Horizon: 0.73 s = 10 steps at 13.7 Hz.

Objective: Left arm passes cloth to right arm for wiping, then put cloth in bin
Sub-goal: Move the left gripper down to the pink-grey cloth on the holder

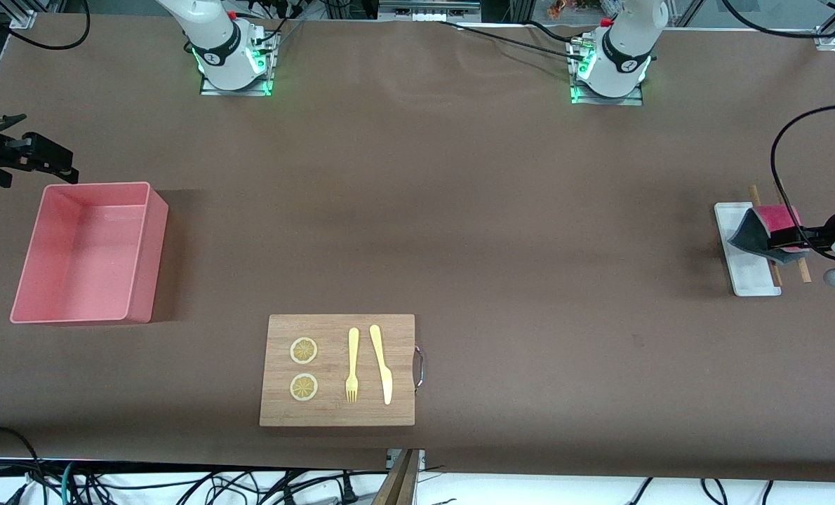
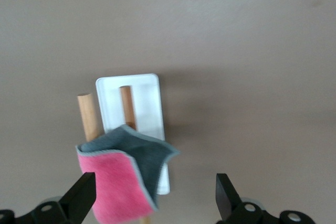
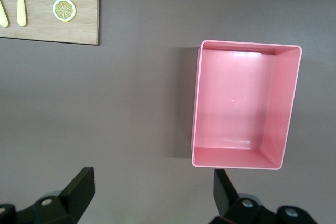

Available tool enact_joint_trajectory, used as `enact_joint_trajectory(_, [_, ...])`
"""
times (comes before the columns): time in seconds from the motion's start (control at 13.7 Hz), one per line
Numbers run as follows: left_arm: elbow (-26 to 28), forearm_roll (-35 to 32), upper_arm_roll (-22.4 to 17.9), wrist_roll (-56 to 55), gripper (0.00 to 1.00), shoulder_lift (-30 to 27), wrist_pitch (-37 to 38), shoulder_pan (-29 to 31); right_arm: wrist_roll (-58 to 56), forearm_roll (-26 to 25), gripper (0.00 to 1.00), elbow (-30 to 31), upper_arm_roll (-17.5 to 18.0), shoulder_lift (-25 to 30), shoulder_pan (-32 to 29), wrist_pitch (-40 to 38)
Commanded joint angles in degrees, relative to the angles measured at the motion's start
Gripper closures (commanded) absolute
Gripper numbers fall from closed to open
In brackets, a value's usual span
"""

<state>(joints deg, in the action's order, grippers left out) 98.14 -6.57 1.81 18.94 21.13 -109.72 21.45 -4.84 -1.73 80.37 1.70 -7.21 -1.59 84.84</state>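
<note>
The cloth point(image 1: 765, 228), pink on one face and dark grey on the other, hangs over wooden rods point(image 1: 803, 270) above a small white tray point(image 1: 744, 270) at the left arm's end of the table. My left gripper point(image 1: 796, 238) is above it and open. In the left wrist view the cloth point(image 2: 123, 179) hangs below the wide-spread fingers, close to one fingertip point(image 2: 84, 187), and the left gripper point(image 2: 155, 184) is not closed on it. The salmon-pink bin point(image 1: 154, 259) stands empty at the right arm's end. My right gripper point(image 1: 56, 160) hovers open beside the bin point(image 3: 195, 103), with nothing in it point(image 3: 152, 179).
A wooden board point(image 1: 337, 410) lies near the table's front edge with a yellow fork point(image 1: 352, 365), a yellow knife point(image 1: 381, 363) and two lemon slices point(image 1: 304, 351) on it. The right wrist view catches the board's corner point(image 3: 52, 30). Only one rod crosses the tray point(image 2: 144, 90).
</note>
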Motion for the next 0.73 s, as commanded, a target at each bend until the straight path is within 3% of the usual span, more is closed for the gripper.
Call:
enact_joint_trajectory(0.0, [0.8,-0.9,0.6,2.9,0.00,2.1,-1.8,2.9,-0.8,-0.5,0.00,0.4,0.1,0.3,-0.3,0.7])
enact_joint_trajectory(0.29, [0.7,-3.1,0.6,3.0,0.00,3.0,-1.8,3.9,-0.2,-0.2,0.00,0.5,0.2,0.3,-0.2,0.6])
enact_joint_trajectory(0.66, [0.6,-4.5,0.7,3.1,0.37,4.2,-1.9,5.3,0.0,0.0,0.00,0.5,0.2,0.3,-0.3,0.7])
